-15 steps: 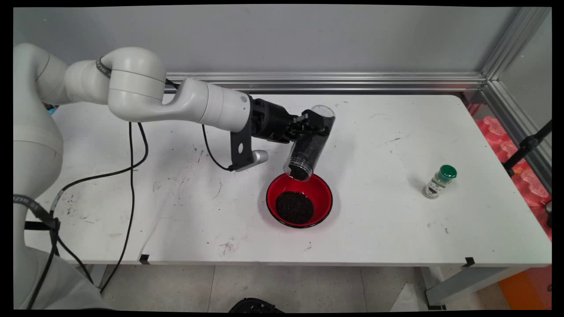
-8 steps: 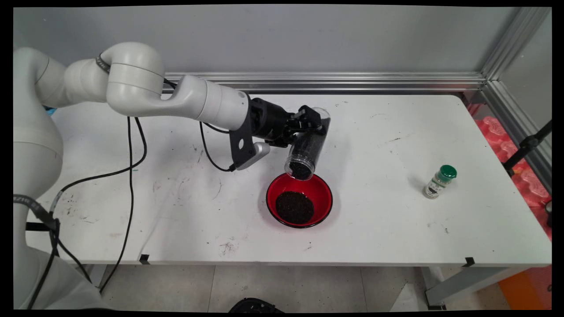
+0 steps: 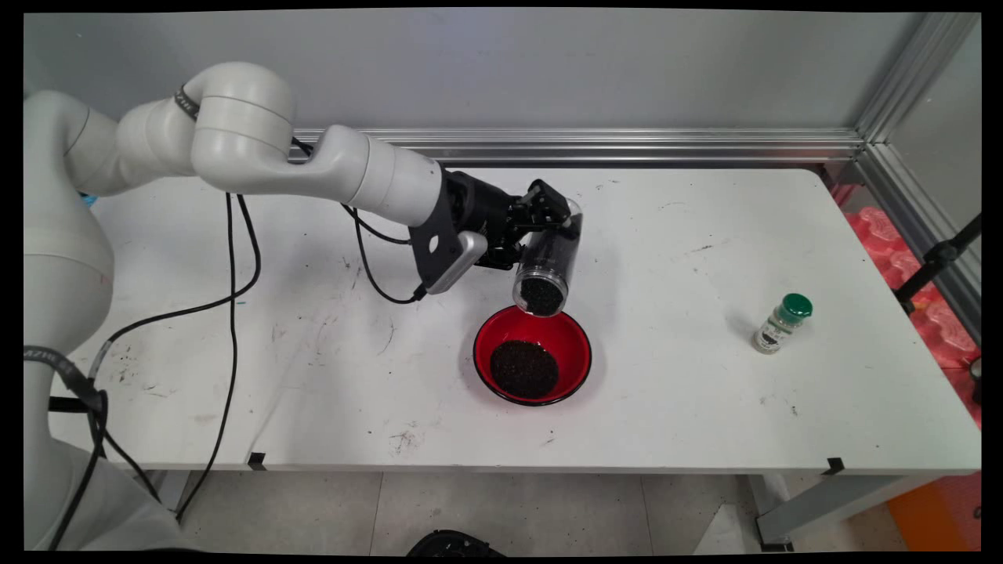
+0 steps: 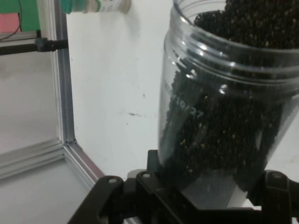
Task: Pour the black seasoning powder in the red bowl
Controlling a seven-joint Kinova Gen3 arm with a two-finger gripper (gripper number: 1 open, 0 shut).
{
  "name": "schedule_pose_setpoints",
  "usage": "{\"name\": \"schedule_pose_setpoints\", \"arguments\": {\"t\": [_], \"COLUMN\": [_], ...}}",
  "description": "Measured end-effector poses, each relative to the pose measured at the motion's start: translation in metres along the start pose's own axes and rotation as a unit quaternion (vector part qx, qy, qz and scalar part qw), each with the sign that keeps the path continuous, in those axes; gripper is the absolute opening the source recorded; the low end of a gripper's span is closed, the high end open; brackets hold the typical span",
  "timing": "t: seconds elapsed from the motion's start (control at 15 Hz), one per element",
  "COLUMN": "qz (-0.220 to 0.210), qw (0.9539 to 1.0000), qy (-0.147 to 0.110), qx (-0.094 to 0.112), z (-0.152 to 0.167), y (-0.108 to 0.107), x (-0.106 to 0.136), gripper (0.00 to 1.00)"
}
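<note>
Claw (image 3: 548,223) grips one clear jar (image 3: 546,262) full of small black seeds (image 4: 224,126), squeezing it from both sides. The jar is tipped, its open mouth pointing down just above the far rim of one red bowl (image 3: 576,368). The bowl sits near the middle of the tabletop (image 3: 313,376), and a dark pile of seeds (image 3: 523,368) lies in it. To do this well, I think the mouth should stay over the bowl and tip slowly, so nothing spills. One little bottle with a green cap (image 3: 780,323) stands far off to the right. So: one jar, one bowl, one bottle.
</note>
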Motion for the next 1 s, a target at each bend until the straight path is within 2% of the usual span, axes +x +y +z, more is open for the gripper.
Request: {"name": "schedule_pose_setpoints", "arguments": {"t": [0.6,0.8,1.0], "qz": [-0.074,-0.103,-0.140], "qw": [0.9971,0.9944,0.9896], "qy": [0.018,0.022,0.030], "qx": [-0.005,-0.006,-0.008], "z": [0.003,0.004,0.004], "y": [-0.004,-0.007,-0.009], "x": [-0.014,-0.020,-0.025], "gripper": [0.00,0.00,0.00]}}
